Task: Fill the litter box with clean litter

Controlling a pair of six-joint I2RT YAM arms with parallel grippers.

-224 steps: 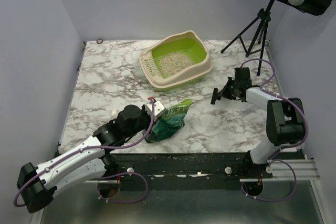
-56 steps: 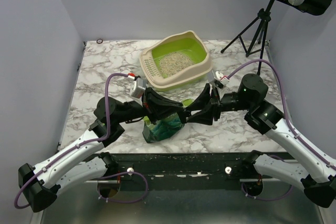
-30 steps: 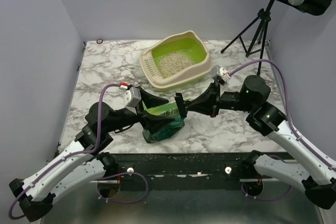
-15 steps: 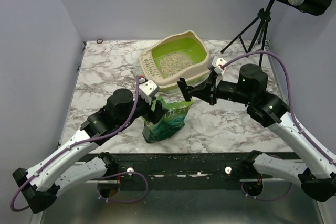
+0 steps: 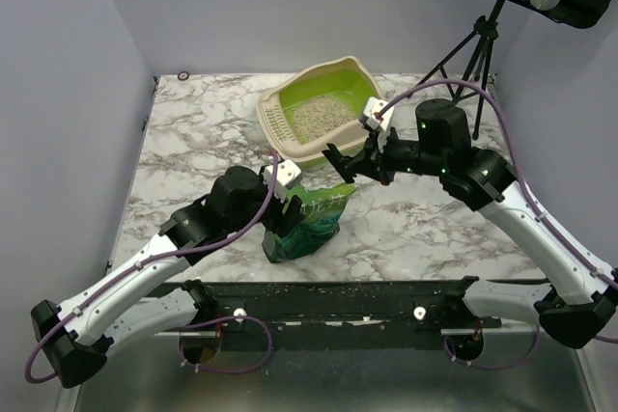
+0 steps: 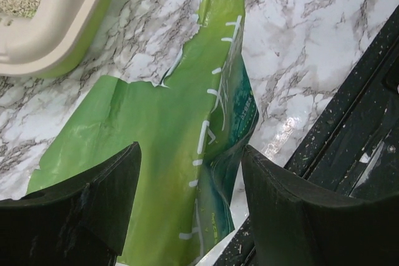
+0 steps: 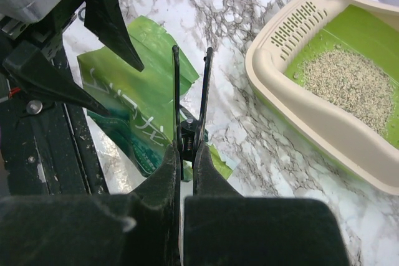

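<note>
My left hand (image 6: 190,151) stands wide, one finger on either side of the green bag (image 6: 181,110), neither touching it as far as I can see. My right hand (image 7: 182,160) is pinched tight on a black clip (image 7: 189,130), near the bag's top.

The step, as I judge it, is taking hold of the bag's top so that the clip can close it. I should close on the upper part by the mouth, and hold it for the clip.

The bag's long axis runs from the near edge of the worktop (image 5: 193,142) toward the litter box (image 7: 315,119), torn mouth leading. The box sits far-centre, near the bag, lying diagonally — slotted end (image 7: 293,26) nearer and to my left, plain end far right — with a thin patch of litter (image 7: 349,85) in its middle.
</note>
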